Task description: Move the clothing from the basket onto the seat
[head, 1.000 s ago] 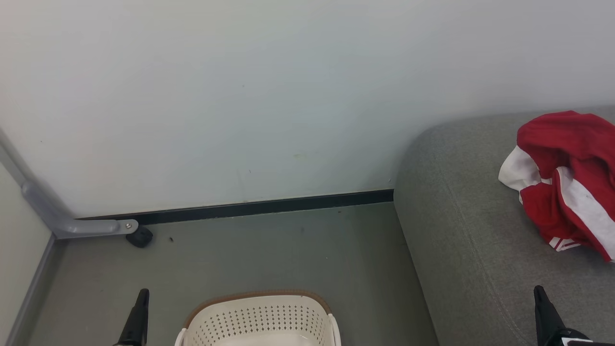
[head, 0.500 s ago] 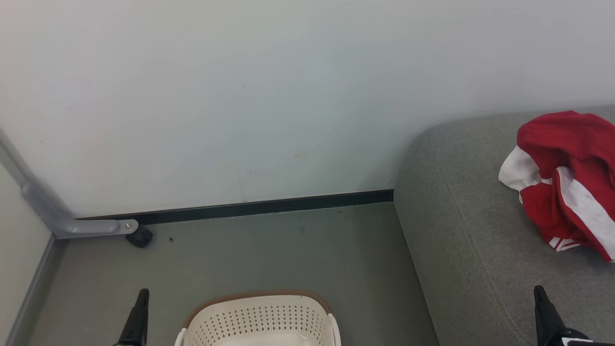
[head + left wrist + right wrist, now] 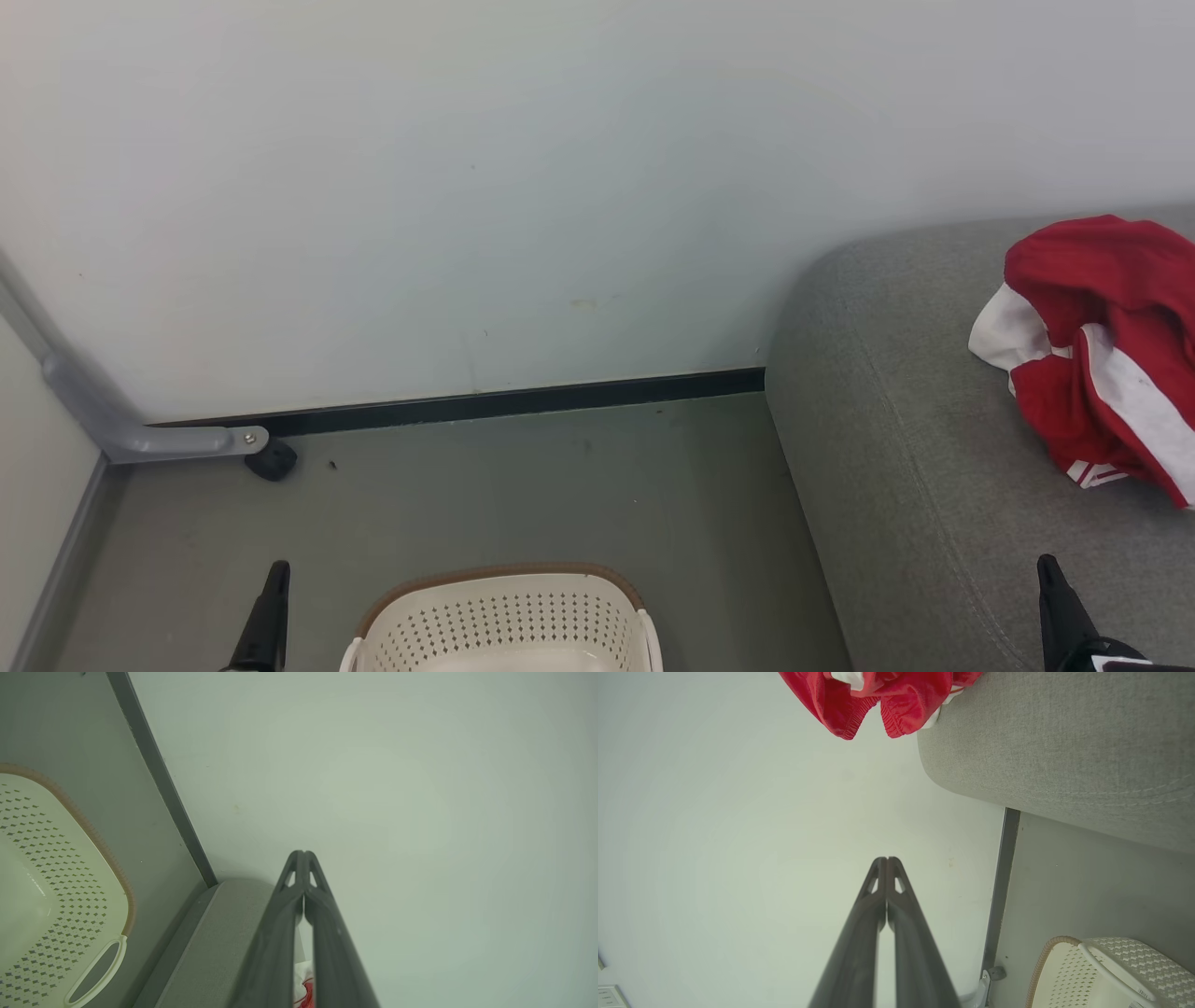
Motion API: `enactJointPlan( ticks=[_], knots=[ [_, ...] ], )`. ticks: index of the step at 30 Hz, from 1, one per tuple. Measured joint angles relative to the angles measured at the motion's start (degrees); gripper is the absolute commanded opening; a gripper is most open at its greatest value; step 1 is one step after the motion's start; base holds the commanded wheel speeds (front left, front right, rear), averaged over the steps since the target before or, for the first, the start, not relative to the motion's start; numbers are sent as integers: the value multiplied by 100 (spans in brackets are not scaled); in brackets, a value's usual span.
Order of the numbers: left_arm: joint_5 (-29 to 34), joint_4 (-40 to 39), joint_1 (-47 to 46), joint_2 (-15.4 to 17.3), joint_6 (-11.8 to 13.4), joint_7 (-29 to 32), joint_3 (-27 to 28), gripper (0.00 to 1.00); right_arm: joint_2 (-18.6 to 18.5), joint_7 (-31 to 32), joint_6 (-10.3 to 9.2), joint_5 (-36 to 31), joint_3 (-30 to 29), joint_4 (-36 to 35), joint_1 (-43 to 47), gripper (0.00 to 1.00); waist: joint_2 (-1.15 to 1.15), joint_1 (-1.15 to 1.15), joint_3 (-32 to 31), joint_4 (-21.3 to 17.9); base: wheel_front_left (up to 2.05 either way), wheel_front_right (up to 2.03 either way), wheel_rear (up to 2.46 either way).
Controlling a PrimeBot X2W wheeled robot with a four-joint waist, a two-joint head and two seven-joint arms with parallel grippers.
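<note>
Head view: a cream basket [image 3: 504, 611] w/ a brown rim sits on grey floor [image 3: 513, 485] at bottom centre, only its far part in frame. To the right, a grey sofa [image 3: 915, 448] w/ a rounded corner stands against a pale wall [image 3: 467, 187]. The red-and-white clothing [image 3: 1102, 355] lies crumpled on the sofa at the right edge, well apart from the basket. Left gripper [image 3: 279, 567] pokes up at lower left beside the basket, over the floor. Right gripper [image 3: 1046, 562] pokes up at lower right, over the sofa front, near the clothing but not touching it. A black skirting [image 3: 504, 403] runs along the wall base. A grey bracket [image 3: 140, 429] w/ a dark caster [image 3: 273, 460] sits in the left corner.

Left wrist view: both fingers pressed together to a point [image 3: 303, 853], nothing btwn them, aimed at bare wall. Basket [image 3: 70, 868] at left, sofa [image 3: 219, 942] at bottom centre. A sliver of clothing [image 3: 306, 994] shows behind the fingers.

Right wrist view: fingers likewise together [image 3: 887, 859], holding nothing, against the wall. Clothing [image 3: 878, 695] at top, draped over the sofa [image 3: 1064, 742] edge. Basket [image 3: 1111, 970] at bottom right.
</note>
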Motion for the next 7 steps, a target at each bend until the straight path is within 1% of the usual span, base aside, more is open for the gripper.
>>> enactJointPlan(
  ticks=[7],
  knots=[
    [0,-1,0,0,0,0,0,0,0,0,0,0,0,-1,0,0,0,0,0,0,0,0,0]
  ],
)
